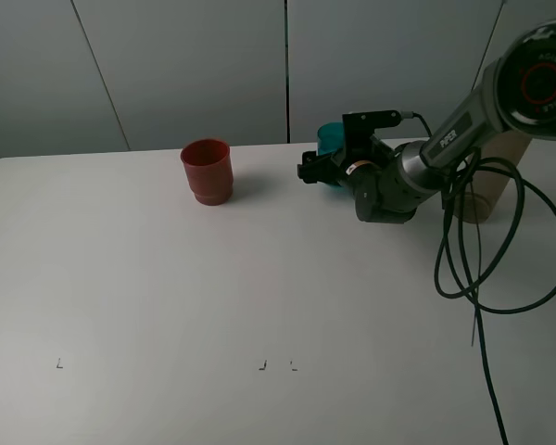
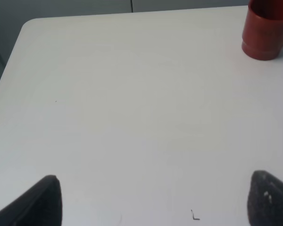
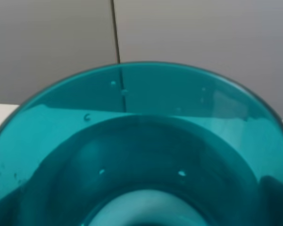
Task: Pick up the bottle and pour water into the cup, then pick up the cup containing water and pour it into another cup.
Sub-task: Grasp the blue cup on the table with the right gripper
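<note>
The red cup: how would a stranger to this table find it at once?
Look at the white table, toward its far edge, left of the middle. The red cup stands there upright and alone. It is opaque with a stepped, narrower base, unlike the see-through teal cup to its right.

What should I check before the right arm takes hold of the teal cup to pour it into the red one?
1. Right gripper open at the teal cup: ok.
2. Teal cup upright: ok.
3. Teal cup centred between the jaws: cannot tell, the cup fills the right wrist view.
4. Water in the teal cup: cannot tell, only droplets show on its inner wall.
5. Red cup upright, standing apart to the teal cup's left: ok.
6. Left gripper open over bare table, well short of the red cup: ok.
</note>
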`<state>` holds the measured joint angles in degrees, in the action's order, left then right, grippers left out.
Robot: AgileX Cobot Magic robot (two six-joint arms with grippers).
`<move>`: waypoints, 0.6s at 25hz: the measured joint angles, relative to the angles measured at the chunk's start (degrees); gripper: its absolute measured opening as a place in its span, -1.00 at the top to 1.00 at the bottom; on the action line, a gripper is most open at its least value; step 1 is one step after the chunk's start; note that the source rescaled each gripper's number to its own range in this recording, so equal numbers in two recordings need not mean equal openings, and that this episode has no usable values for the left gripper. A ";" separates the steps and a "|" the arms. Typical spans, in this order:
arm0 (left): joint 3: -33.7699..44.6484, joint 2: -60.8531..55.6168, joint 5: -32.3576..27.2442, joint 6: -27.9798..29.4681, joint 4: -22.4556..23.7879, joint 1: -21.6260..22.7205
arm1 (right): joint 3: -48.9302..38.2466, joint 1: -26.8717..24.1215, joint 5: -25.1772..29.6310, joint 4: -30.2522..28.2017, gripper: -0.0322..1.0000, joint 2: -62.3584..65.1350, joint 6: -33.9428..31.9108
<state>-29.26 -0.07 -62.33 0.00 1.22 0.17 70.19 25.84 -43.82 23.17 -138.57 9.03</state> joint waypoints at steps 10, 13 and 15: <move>0.00 0.00 0.00 0.00 0.00 0.00 | 0.00 0.00 -0.12 -0.09 0.86 0.00 0.08; 0.00 0.00 0.00 0.00 0.00 0.00 | 0.00 0.00 0.13 -0.09 0.92 0.00 0.40; 0.00 0.00 0.00 0.00 0.00 0.00 | 0.00 0.00 0.13 -0.09 0.92 0.00 0.40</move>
<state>-29.26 -0.07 -62.33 0.00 1.22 0.17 70.19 25.84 -43.69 23.08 -138.57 9.43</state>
